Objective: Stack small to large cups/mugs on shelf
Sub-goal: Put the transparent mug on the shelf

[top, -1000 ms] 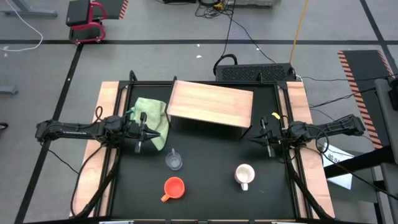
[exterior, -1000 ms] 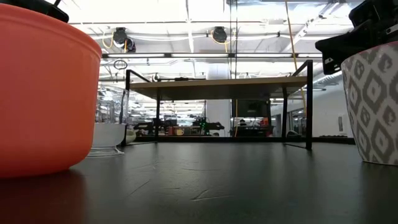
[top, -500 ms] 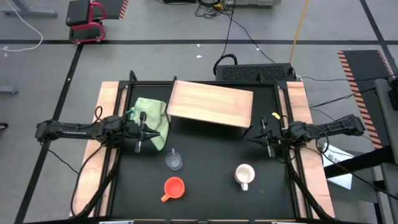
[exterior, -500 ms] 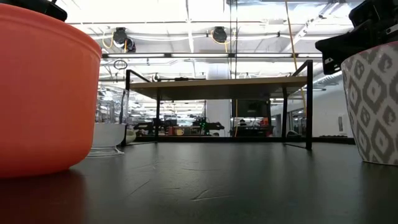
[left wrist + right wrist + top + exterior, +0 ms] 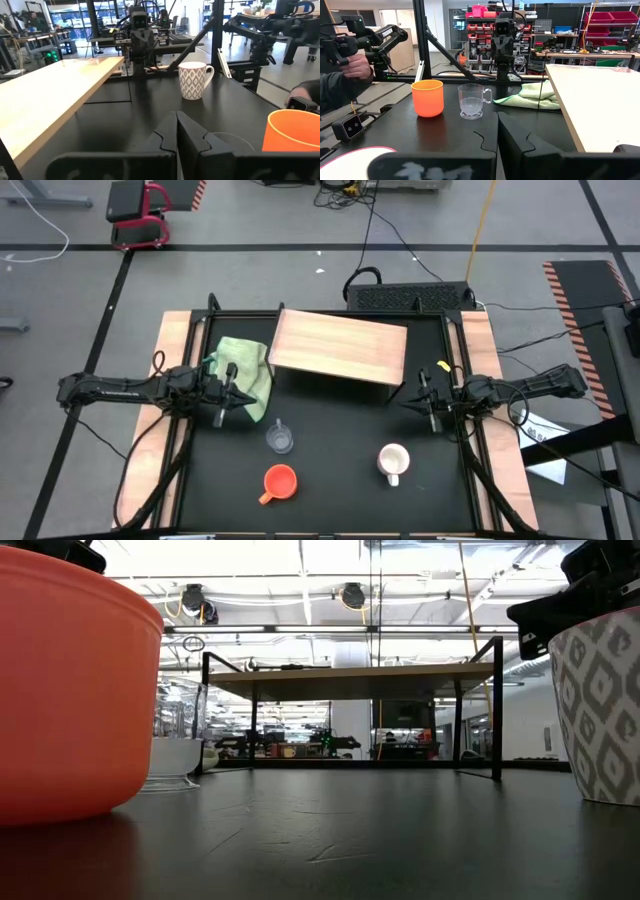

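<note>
A: Item one, left gripper (image 5: 222,402). State?

B: Fingers together, nothing between them. It hangs near the tabletop's (image 5: 330,470) left edge, beside the light green cloth (image 5: 243,361). Item two, right gripper (image 5: 430,405): fingers also closed and empty, near the right edge, just off the shelf's front right corner.

A: Item three onward, the vessels.

B: Glass cup (image 5: 280,438), upright, toward the middle of the tabletop, closest to the left gripper. Orange mug (image 5: 279,480), upright, near the front edge, handle pointing toward the front left corner. White mug (image 5: 393,461), patterned, upright, front right, handle toward the front edge. Shelf (image 5: 339,346), at the back edge, top bare. No cup is on it yet; by my reading the task has not begun.

A: Hazards?

B: The glass cup is thin, clear and likely slick; a pinch on its rim could let it slip or tip. The orange mug stands close in front of it, so a low approach may knock one against the other. The cloth lies just beside the left gripper and could snag. Nesting in the wrong order would jam, since the small one must end inside. Whether the glass holds any liquid I cannot tell.
</note>
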Available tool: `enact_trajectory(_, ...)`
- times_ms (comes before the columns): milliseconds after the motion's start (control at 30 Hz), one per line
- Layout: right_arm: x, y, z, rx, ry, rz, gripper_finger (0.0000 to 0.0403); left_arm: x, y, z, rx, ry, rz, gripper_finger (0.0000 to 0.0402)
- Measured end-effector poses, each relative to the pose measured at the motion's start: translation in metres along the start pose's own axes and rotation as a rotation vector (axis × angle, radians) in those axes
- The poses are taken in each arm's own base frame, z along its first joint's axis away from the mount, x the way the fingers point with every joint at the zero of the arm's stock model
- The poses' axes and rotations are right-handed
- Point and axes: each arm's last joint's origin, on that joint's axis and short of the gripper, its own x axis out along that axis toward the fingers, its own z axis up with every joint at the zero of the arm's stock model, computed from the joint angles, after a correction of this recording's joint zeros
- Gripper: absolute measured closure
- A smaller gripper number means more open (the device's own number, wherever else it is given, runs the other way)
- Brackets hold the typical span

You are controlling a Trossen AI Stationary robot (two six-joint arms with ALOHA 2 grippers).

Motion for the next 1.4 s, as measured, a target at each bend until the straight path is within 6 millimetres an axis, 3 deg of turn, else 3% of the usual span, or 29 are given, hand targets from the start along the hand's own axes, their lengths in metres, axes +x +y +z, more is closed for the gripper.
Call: enact_trajectory(1400, 0.0, 0.0, 0.0, 0.0, -0.004, 0.0, 0.0403, -0.001, -0.002, 0.016, -0.032, -0.161, -0.085, 0.0401)
